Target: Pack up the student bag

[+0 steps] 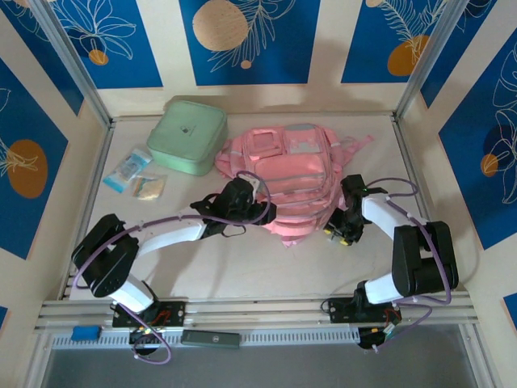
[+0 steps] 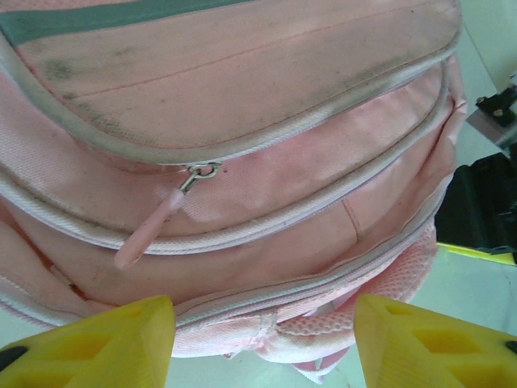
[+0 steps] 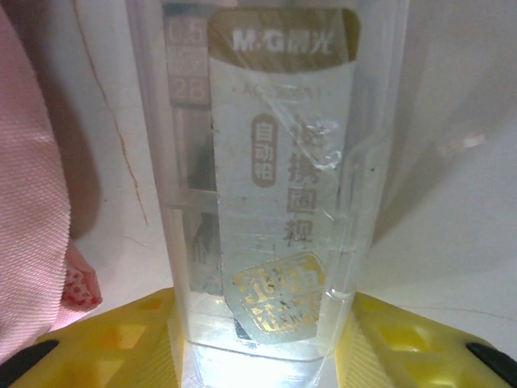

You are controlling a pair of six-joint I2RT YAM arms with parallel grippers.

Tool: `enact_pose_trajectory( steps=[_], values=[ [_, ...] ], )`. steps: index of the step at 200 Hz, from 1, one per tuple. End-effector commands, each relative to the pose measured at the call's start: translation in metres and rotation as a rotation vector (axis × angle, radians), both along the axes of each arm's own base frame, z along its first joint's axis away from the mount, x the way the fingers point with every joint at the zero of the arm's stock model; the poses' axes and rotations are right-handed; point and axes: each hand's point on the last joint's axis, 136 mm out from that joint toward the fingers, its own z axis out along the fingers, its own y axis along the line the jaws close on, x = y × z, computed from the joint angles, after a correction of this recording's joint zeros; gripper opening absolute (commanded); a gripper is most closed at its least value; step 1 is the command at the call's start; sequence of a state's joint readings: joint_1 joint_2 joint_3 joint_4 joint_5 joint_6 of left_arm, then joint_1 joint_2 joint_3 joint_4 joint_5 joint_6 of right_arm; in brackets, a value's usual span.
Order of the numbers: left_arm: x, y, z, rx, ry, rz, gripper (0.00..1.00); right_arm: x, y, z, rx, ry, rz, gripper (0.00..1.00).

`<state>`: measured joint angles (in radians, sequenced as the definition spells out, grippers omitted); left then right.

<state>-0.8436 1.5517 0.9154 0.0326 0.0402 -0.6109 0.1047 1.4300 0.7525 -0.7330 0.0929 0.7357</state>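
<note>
"What did the right gripper (image 3: 262, 323) have?"

"A clear lead case (image 3: 266, 186), pinched between its yellow fingers (image 3: 420, 339). The frame cut off the case's top."

"And the left gripper (image 2: 262, 323)?"

"Spread wide, empty, just short of the student bag (image 1: 295, 182), which lay on the table (image 1: 242, 267) between both arms. Its pocket insides were hidden."

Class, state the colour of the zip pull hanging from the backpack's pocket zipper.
Pale pink zip pull; clearest in the left wrist view.
</note>
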Motion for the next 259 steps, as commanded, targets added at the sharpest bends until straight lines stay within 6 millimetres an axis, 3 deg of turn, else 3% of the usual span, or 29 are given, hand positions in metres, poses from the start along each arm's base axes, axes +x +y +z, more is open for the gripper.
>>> enact_pose_trajectory(
  steps=[1, 58, 98, 133, 157, 177, 224, 259],
  values=[
    [0.010, 0.006, 0.026, -0.002, -0.066, 0.015, 0.64, -0.004, 0.001, 0.009, 0.035, -0.012, -0.001, 0.45],
    [0.022, 0.023, 0.032, 0.065, -0.108, 0.042, 0.71, -0.004, -0.003, 0.025, 0.039, -0.060, 0.005, 0.42],
    [0.025, 0.025, 0.035, 0.062, -0.115, 0.044, 0.72, -0.007, 0.001, 0.023, 0.066, -0.042, 0.004, 0.42],
    [0.035, 0.024, 0.048, 0.108, -0.219, -0.006, 0.72, -0.005, -0.001, 0.035, 0.064, -0.078, -0.002, 0.41],
    [0.041, 0.008, 0.060, 0.188, -0.369, -0.176, 0.73, -0.005, -0.001, 0.052, 0.064, -0.113, 0.007, 0.41],
    [0.040, -0.009, 0.057, 0.249, -0.445, -0.337, 0.79, -0.004, 0.001, 0.068, 0.077, -0.142, 0.022, 0.41],
    [0.050, -0.035, 0.035, 0.437, -0.563, -0.550, 0.86, 0.000, 0.007, 0.091, 0.109, -0.209, 0.078, 0.39],
    [0.070, -0.045, 0.017, 0.544, -0.588, -0.569, 0.88, 0.004, 0.011, 0.099, 0.128, -0.226, 0.093, 0.38]
  ],
)
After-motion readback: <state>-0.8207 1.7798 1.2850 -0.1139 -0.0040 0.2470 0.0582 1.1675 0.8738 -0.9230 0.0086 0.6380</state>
